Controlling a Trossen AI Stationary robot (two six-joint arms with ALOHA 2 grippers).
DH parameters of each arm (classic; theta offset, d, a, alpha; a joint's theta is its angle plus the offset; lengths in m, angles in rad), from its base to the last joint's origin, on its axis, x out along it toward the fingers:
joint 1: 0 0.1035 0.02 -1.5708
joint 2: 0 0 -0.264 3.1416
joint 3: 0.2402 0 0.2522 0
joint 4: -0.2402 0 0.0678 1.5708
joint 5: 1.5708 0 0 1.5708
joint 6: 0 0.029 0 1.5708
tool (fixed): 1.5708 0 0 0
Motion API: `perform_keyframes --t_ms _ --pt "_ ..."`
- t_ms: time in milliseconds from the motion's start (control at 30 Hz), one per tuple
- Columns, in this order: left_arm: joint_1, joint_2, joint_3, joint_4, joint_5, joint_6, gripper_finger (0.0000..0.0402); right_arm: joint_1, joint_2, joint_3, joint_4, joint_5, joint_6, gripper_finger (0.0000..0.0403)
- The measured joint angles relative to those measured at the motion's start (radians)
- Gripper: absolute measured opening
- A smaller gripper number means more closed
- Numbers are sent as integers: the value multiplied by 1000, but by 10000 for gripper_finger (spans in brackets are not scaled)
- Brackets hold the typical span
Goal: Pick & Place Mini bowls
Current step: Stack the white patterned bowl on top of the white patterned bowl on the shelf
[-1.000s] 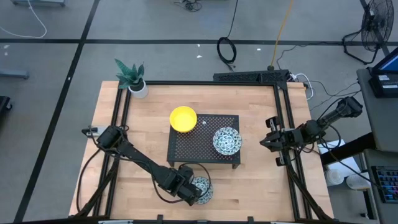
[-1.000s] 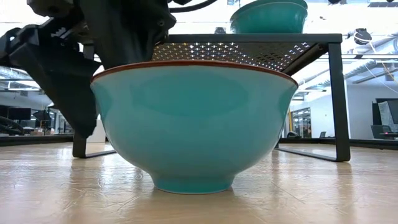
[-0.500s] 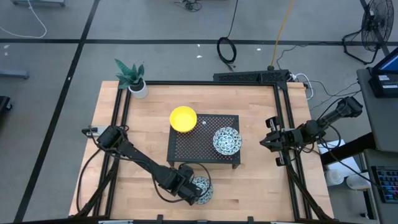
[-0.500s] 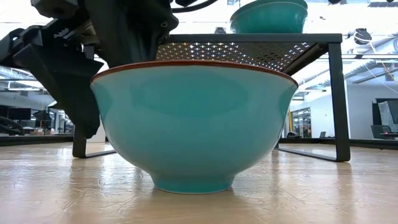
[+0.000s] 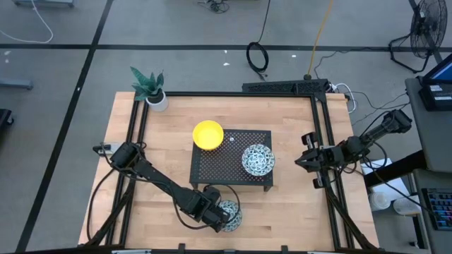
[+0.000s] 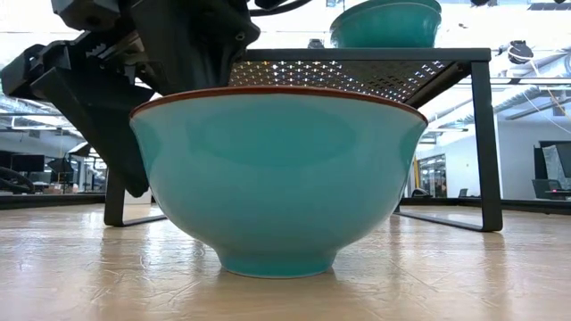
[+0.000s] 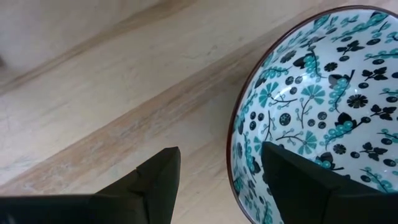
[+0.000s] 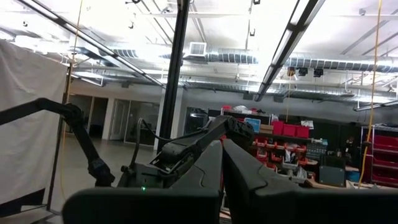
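Observation:
A mini bowl (image 5: 230,216), teal outside with a red-brown rim and white with a blue-green pattern inside (image 7: 323,106), stands on its foot near the table's near edge (image 6: 277,178). My left gripper (image 5: 218,216) is open astride its left rim (image 7: 221,180). One finger is outside the wall (image 6: 89,116) with a gap to it, and the other is over the inside. A second patterned bowl (image 5: 258,159) sits on a black rack (image 5: 222,169). A yellow bowl (image 5: 208,134) is at the rack's far left corner. My right gripper (image 5: 298,161) waits shut at the table's right edge.
The black perforated rack stands mid-table on thin legs (image 6: 482,143), just beyond the near bowl. A potted plant (image 5: 152,88) sits at the table's far left corner. Bare wood lies left and right of the rack. A black frame borders the table.
In the low view the left gripper's outer finger has crept a little toward the near bowl's wall. The bowl has stayed where it was.

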Motion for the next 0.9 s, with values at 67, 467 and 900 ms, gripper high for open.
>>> perform_keyframes --t_ms 67,467,900 --pt "0 0 0 0 0 1 227 0 4 0 0 0 0 0" --pt "1 0 0 0 -1 1 227 0 7 0 0 0 0 0" --pt "1 0 0 -1 -1 17 227 0 7 0 0 0 0 0"
